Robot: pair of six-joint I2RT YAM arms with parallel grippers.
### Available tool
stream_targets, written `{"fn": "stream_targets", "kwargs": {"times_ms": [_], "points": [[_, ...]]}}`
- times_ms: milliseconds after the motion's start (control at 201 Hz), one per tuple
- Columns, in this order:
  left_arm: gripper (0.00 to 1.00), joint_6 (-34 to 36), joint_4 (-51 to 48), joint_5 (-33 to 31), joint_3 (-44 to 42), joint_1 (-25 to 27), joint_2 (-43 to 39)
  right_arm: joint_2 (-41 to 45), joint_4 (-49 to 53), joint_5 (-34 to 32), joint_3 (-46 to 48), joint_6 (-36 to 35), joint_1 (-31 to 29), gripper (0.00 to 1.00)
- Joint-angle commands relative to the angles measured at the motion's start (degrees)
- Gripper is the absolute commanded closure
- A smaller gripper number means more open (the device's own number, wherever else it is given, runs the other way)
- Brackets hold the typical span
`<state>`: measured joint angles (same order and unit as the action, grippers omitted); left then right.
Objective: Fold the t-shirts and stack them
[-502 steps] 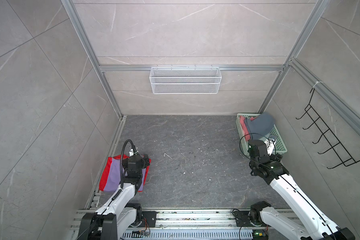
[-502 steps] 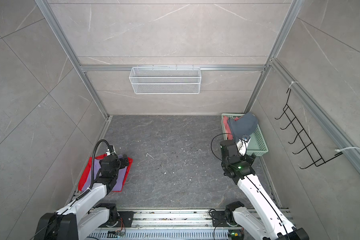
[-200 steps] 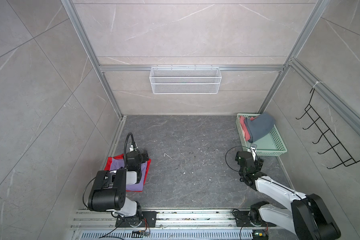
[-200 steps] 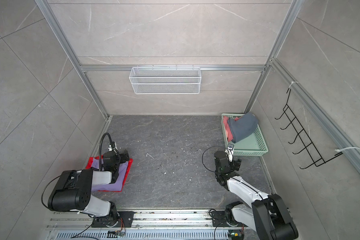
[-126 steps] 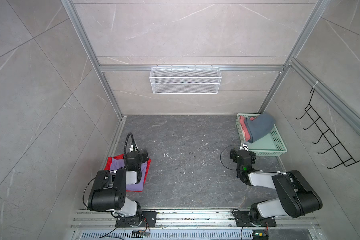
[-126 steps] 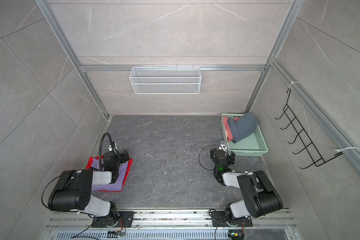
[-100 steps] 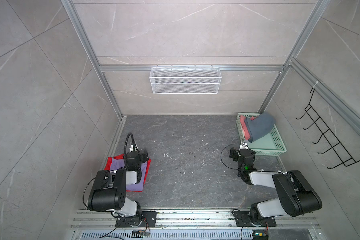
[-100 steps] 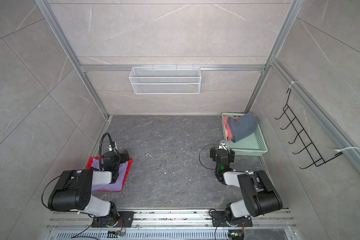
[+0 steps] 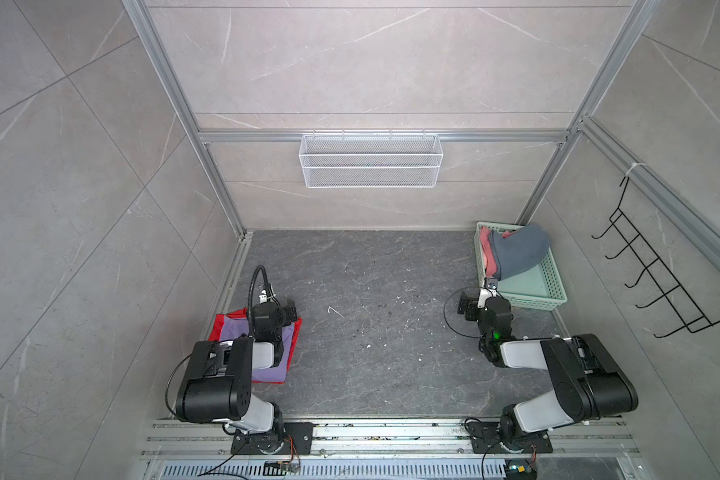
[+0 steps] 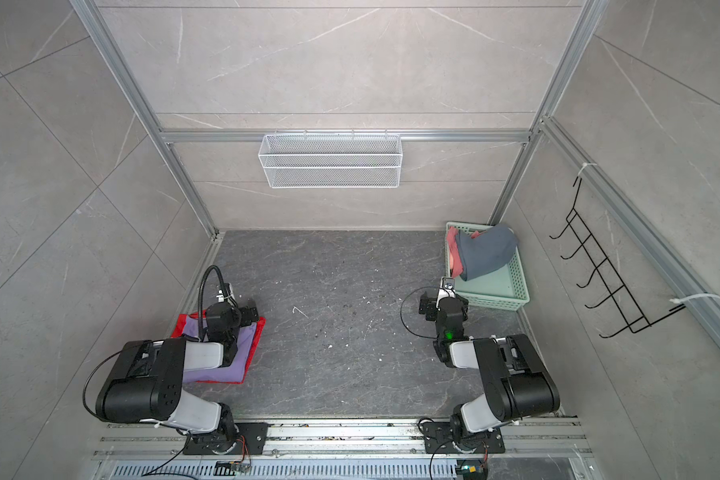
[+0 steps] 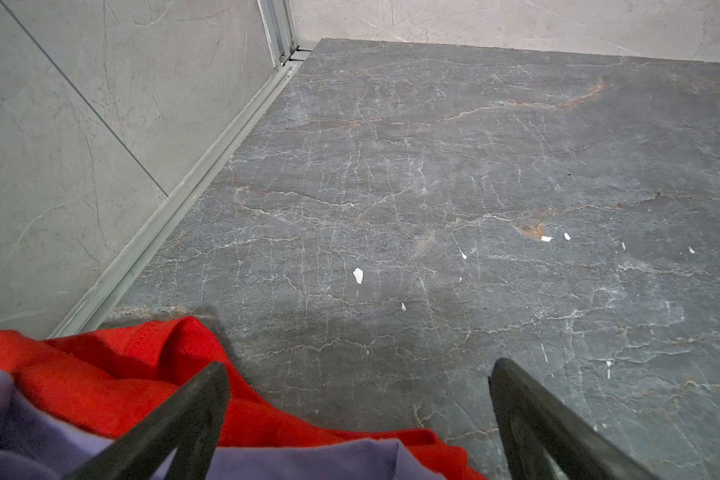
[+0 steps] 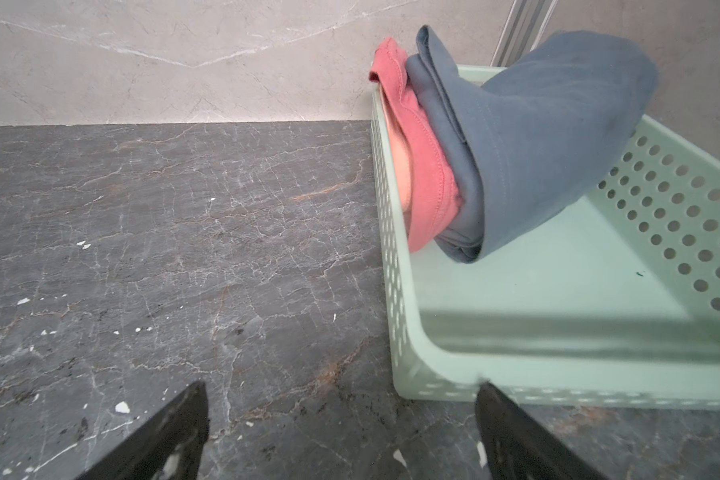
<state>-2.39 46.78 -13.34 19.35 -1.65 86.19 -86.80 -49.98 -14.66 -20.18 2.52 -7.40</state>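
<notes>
I'm hovering my right gripper [image 12: 341, 385], jaws spread and empty; the slate-blue t-shirt [image 12: 537, 137] is lying ahead in the basket [image 12: 558, 374] at the worktop's far-right corner, nearest this arm.

Light grey marble-look tile walls [image 9: 350, 62], aluminium frame rails [image 9: 175, 104]. Dark grey veined stone table [image 9: 371, 291]. White wire mesh basket [image 9: 371, 160] on back wall, black wire hook rack [image 9: 657, 274] on right.
</notes>
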Motion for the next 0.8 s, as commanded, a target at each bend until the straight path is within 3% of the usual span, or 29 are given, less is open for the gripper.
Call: {"fn": "stream_targets", "kwargs": {"times_ms": [0,483,597,727,791], "points": [[0.0,-0.73,3.03,0.15,0.71,-0.28,0.03,-0.35,-1.22,1.21,0.06,0.01,0.36,0.0],[0.0,-0.77,2.95,0.32,0.68,-0.34,-0.04,-0.47,-1.22,1.47,-0.03,0.01,0.54,0.0],[0.0,-0.77,3.07,0.31,0.6,-0.33,-0.06,-0.45,-0.26,5.65,-0.54,-1.55,0.54,0.0],[0.0,-0.81,3.23,0.59,0.5,-0.3,-0.06,-0.44,-0.39,5.86,-0.45,-1.58,0.59,0.0],[0.0,0.23,2.22,5.51,1.08,-1.22,-0.06,-0.42,-0.39,5.95,-0.46,-1.49,0.64,0.01]]}}
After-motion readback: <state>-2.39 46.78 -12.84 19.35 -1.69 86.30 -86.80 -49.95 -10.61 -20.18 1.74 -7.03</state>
